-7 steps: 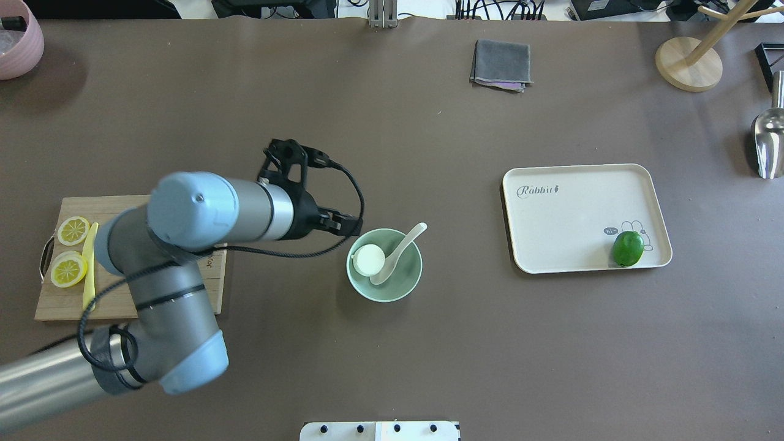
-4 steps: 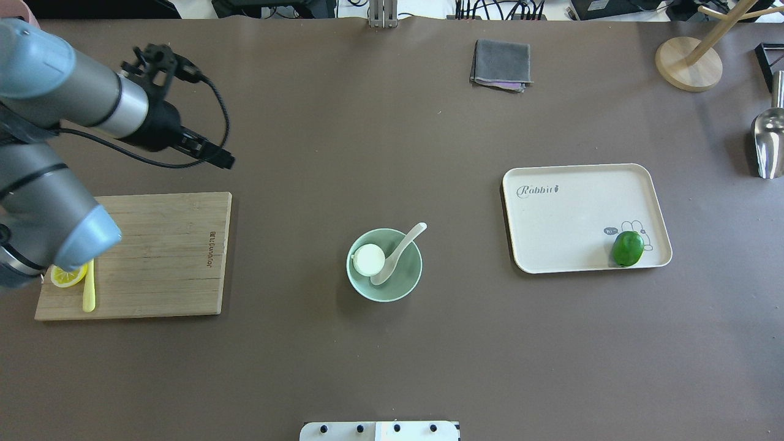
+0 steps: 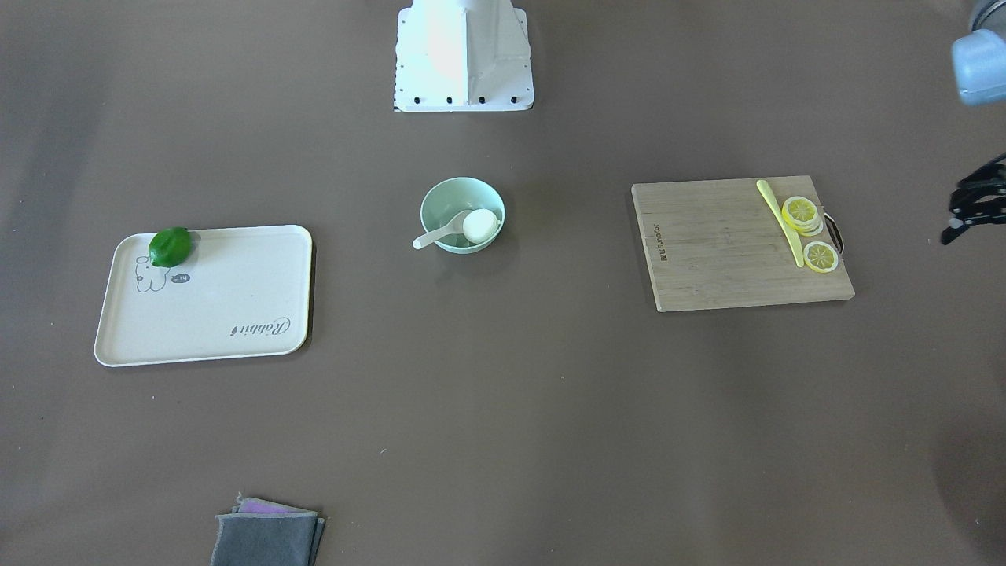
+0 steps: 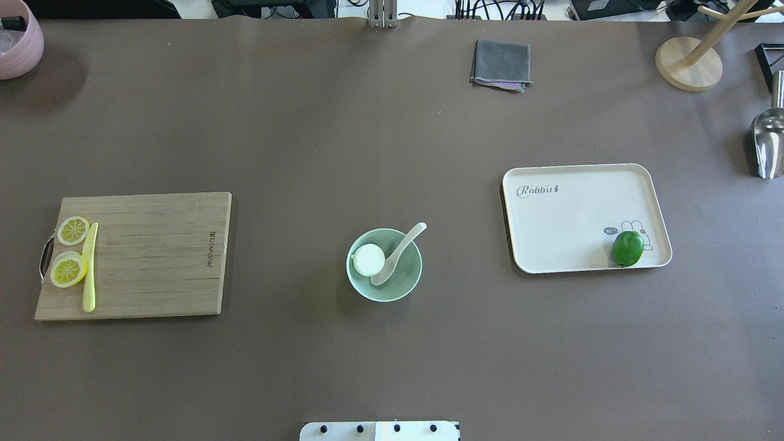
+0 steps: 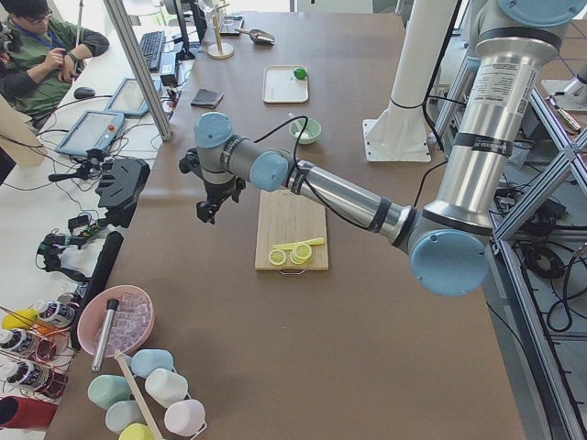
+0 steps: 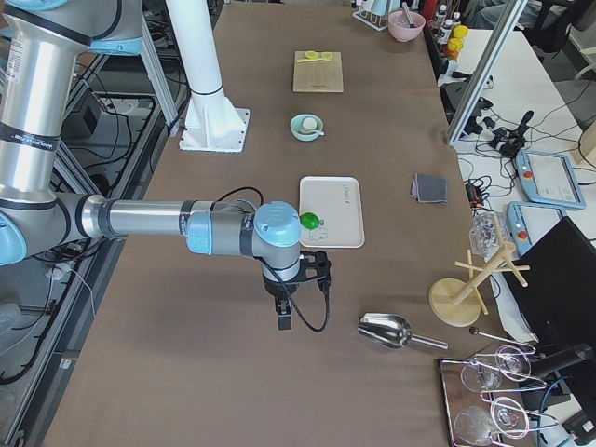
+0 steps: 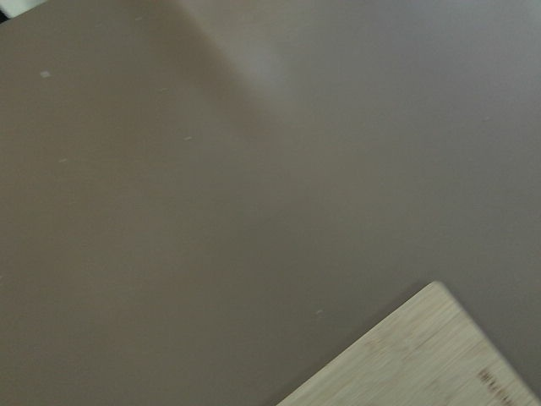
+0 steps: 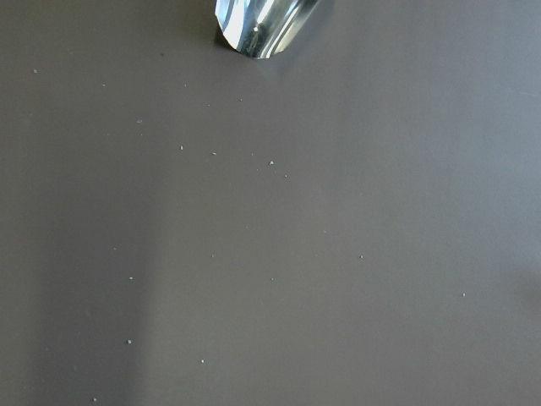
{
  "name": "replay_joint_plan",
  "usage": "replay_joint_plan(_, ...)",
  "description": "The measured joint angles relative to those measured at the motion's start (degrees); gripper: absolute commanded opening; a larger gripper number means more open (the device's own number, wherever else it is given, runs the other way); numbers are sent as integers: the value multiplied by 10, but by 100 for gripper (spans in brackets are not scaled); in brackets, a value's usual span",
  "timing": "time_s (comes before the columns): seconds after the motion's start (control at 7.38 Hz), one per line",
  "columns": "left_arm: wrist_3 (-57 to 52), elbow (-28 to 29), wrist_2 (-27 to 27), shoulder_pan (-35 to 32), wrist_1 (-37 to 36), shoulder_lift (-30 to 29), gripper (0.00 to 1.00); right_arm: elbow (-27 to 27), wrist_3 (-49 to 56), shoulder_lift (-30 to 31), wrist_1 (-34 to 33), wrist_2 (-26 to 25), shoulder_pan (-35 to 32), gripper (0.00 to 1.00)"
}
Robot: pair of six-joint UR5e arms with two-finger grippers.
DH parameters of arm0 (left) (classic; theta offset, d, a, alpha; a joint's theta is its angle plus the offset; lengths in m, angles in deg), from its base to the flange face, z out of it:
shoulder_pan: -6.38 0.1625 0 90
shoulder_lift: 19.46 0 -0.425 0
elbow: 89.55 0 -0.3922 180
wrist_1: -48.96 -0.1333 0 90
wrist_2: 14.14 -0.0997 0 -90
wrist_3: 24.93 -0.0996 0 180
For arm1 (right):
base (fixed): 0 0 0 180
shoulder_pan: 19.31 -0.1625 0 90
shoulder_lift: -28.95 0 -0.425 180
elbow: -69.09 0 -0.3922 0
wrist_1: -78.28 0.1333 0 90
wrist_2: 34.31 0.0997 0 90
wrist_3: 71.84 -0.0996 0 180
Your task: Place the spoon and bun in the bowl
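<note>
Contents first: nearest the robot's base, the bowl (image 4: 399, 286) is sitting mid-table and holding both task pieces. The bun (image 4: 369, 259) is resting inside against the bowl's left wall. The spoon (image 4: 398, 250) is lying just beside it and touching it, scoop down in the bowl and handle leaning out over the far right rim. Level with that, on the robot's left, the cutting board (image 4: 153, 257) is carrying lemon slices (image 4: 68, 269) and a yellow knife (image 4: 90, 269) at its handle end. The left gripper (image 5: 203, 216) is hanging fingers-down over bare table near that board. My left wrist feed is showing only one board corner and brown tabletop, and its jaws are wide open with nothing in them. To the right and slightly farther out, the tray (image 4: 569, 220) is holding a lime (image 4: 628, 248) in its near right corner. The right gripper (image 6: 283, 321) is hovering above bare table between the tray and the metal scoop (image 4: 767, 144). It is showing only in the side view, so I cannot tell its opening. Farthest out, a folded grey cloth (image 4: 501, 63) is lying near the table's far edge.
</note>
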Motion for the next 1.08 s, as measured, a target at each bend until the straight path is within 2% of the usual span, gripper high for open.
replay_joint_plan(0.14, -61, 16, 1, -38, -19, 35, 98, -5, 0, 0, 0, -1, 0, 100)
replay_joint_plan(0.27, -84, 45, -2, -66, -8, 71, 98, -9, -1, 0, 0, -2, -1, 100)
replay_joint_plan(0.54, -88, 114, -8, -116, 54, 97, 98, -13, -2, -1, 1, -3, -1, 100)
replay_joint_plan(1.08, -80, 121, -11, -136, 76, 107, 98, -14, -3, -3, 1, -1, -1, 100)
